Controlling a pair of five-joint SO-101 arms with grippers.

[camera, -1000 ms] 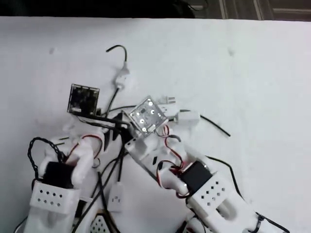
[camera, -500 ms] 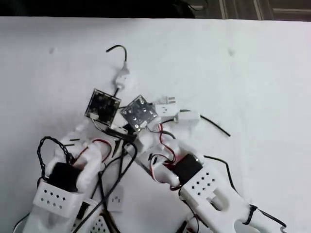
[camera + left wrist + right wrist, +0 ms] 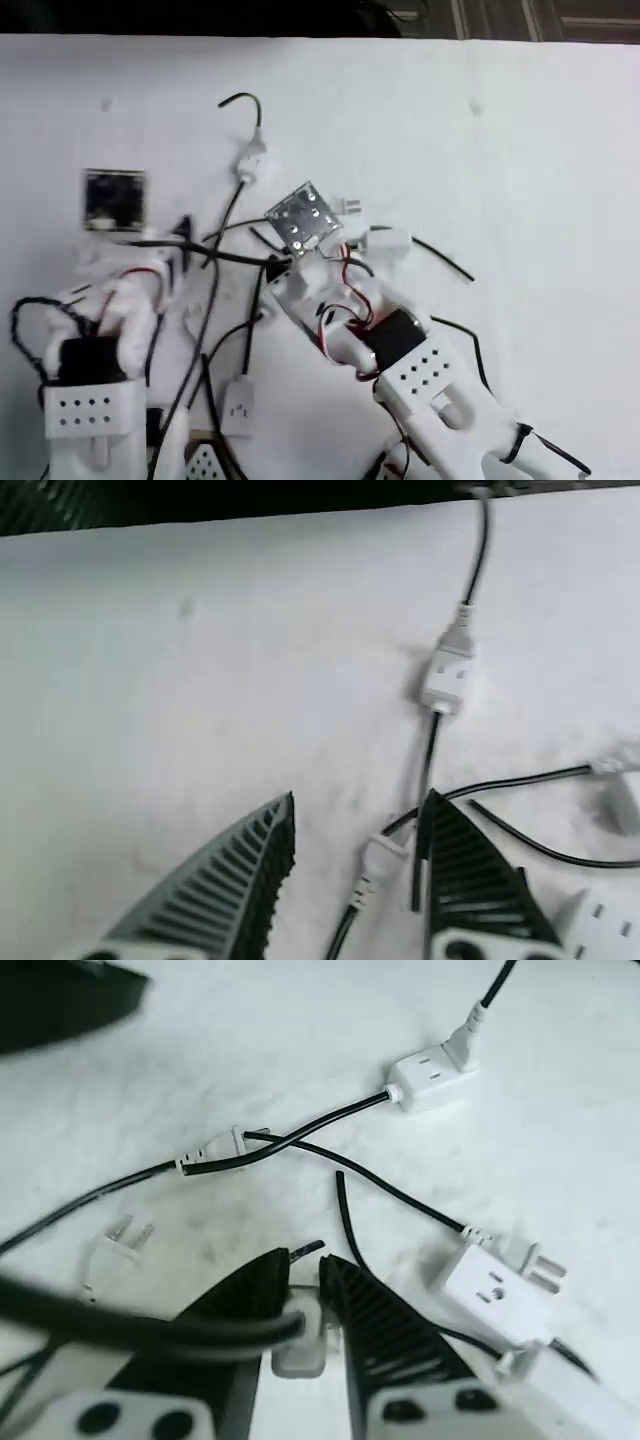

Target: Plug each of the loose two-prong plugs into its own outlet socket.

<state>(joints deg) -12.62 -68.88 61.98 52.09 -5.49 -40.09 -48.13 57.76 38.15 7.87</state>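
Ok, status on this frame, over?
Left hand open, straddling a corded plug. Right hand shut on a white connector. Black cords cross nearby.

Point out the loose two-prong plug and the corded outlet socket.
loose two-prong plug (image 3: 108,1253), right wrist view, on its white body
corded outlet socket (image 3: 432,1073), right wrist view, on its slotted face

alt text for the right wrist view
The right gripper is shut on a white plug. Beyond it on the table lie a corded socket, a socket block with prongs, a loose two-prong plug and crossing black cords.
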